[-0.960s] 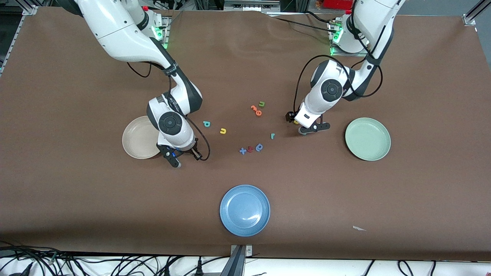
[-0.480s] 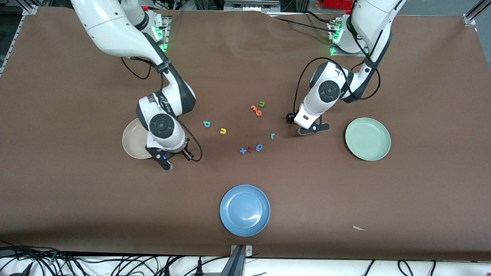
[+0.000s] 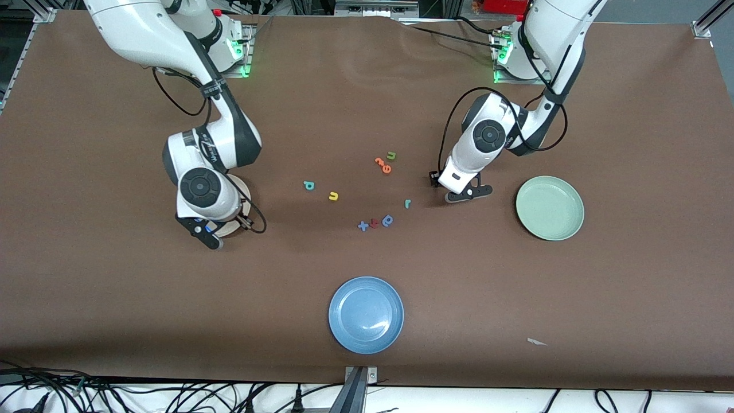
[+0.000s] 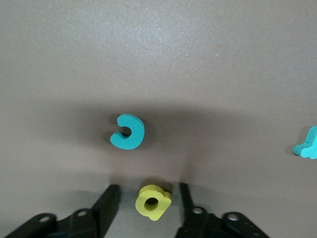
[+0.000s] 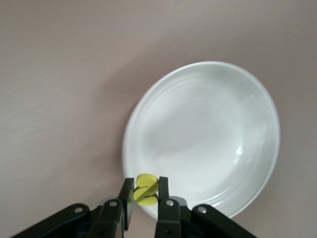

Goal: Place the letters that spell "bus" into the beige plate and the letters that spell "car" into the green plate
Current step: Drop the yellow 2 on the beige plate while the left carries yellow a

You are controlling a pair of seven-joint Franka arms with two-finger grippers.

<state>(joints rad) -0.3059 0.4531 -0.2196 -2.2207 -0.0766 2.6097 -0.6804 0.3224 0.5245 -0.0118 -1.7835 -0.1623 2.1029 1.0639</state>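
My right gripper (image 5: 145, 186) is shut on the yellow s (image 5: 146, 190) and hangs over the rim of the beige plate (image 5: 208, 129). In the front view the right gripper (image 3: 209, 234) and its arm hide most of the beige plate (image 3: 230, 229). Low over the table beside the green plate (image 3: 549, 207), my left gripper (image 4: 148, 192) stands open. The yellow a (image 4: 153, 202) lies between its fingers, with a gap on each side. The teal c (image 4: 129, 132) lies close by and the teal r (image 4: 308, 147) is farther off. The teal b (image 3: 309, 184), yellow u (image 3: 333, 196) and teal r (image 3: 408, 203) lie mid-table.
A green u (image 3: 391, 155) and orange letters (image 3: 383, 165) lie mid-table, farther from the front camera than the teal r. A blue x (image 3: 362, 226), a red letter (image 3: 373, 223) and a dark blue letter (image 3: 387, 220) sit nearer. A blue plate (image 3: 366, 315) rests near the front edge.
The right arm has swung toward its own end of the table with the yellow s and now covers most of the beige plate. The left arm has barely moved.
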